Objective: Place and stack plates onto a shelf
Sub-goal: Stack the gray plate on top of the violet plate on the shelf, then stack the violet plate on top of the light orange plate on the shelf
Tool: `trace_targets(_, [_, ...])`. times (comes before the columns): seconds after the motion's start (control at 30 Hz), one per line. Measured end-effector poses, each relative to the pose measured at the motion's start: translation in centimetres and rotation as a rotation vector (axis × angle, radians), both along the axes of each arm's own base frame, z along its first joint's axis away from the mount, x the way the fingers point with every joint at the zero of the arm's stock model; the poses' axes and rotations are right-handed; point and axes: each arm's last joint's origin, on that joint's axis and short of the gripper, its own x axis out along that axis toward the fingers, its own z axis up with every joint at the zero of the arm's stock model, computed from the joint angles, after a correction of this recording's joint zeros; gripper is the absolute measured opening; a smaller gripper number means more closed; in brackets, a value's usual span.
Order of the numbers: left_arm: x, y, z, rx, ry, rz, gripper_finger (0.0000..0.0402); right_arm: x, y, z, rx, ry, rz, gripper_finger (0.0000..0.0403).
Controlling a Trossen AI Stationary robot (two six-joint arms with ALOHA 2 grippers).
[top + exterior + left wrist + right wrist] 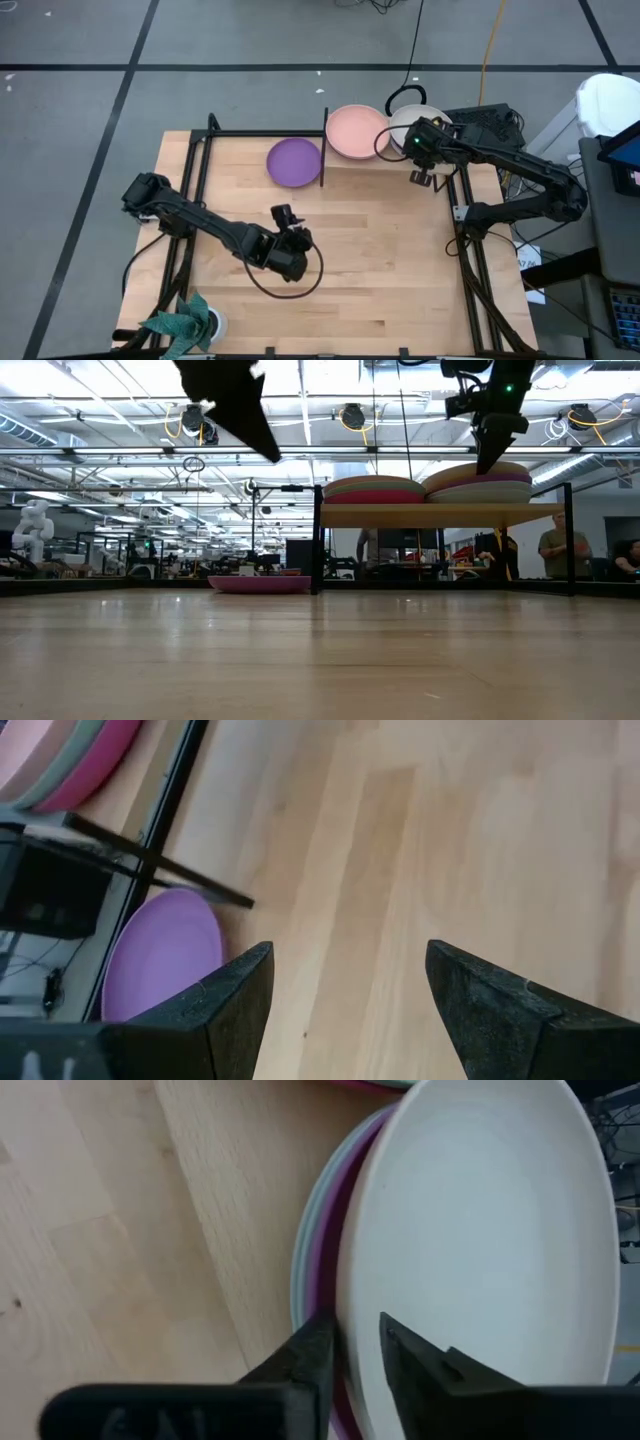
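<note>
The shelf (440, 515) stands raised at the table's far right. On it the peach plate (357, 131) tops a stack over mint and magenta plates (375, 490). Beside it lies a second stack with the beige plate (412, 122) on top, over purple and pale grey-blue plates (310, 1260). One purple plate (293, 161) lies flat on the table left of the shelf's black upright (323, 150). My right gripper (418, 148) is shut on the beige plate. My left gripper (290, 222) hangs open over the table's middle. My right gripper (355, 1342) pinches the beige plate's rim (362, 1295) at its near edge, one finger inside the plate and one outside. The fingers come from above, pointing down. The plate sits tilted on the right stack (478, 480).
A black frame runs round the tabletop (380, 260). A green plant-like object (180, 322) sits at the near left corner. Cables and equipment lie past the far right edge (480, 120). People stand in the room behind (558, 550).
</note>
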Motion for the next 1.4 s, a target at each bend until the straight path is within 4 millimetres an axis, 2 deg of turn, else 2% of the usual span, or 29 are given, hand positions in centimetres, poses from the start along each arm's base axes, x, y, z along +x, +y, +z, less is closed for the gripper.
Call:
trace_targets(0.17, [-0.5,1.3,-1.7,0.036,0.064,0.032,0.0266,-0.4,0.6,0.5,-0.019,-0.022,0.017,0.0097])
trace_targets(0.3, [-0.4,3.2,-2.4,0.047,0.102,0.084,0.0266,-0.9,1.5,1.2,-0.031,-0.073,0.024,0.0117])
trace_targets(0.43, [-0.2,5.8,-2.6,0.034,0.162,0.141,0.0266,-1.2,2.8,1.8,-0.001,-0.178,0.012,0.0128])
trace_targets(0.6, [0.0,10.5,-2.8,0.008,0.28,0.173,0.0266,-0.5,4.8,2.4,0.073,-0.344,0.056,0.0129])
trace_targets(0.7, [0.0,13.3,-2.8,0.013,0.321,0.185,0.0266,0.1,6.2,1.5,0.085,-0.389,0.127,0.013])
trace_targets(0.9, [0.1,17.6,-3.3,-0.065,0.359,0.088,0.0266,1.1,8.6,-2.3,0.069,-0.491,0.312,0.013])
trace_targets(1.0, [0.2,18.5,-4.3,-0.09,0.349,-0.039,0.0258,1.3,9.3,-3.1,0.033,-0.5,0.416,0.013])
trace_targets(1.17, [0.0,19.1,-5.9,-0.051,0.341,-0.143,0.0224,1.2,9.8,-3.5,0.047,-0.499,0.434,0.013])
trace_targets(1.4, [-0.8,19.5,-7.2,-0.053,0.366,-0.139,0.0183,1.2,10.4,-3.6,0.055,-0.499,0.464,0.0125])
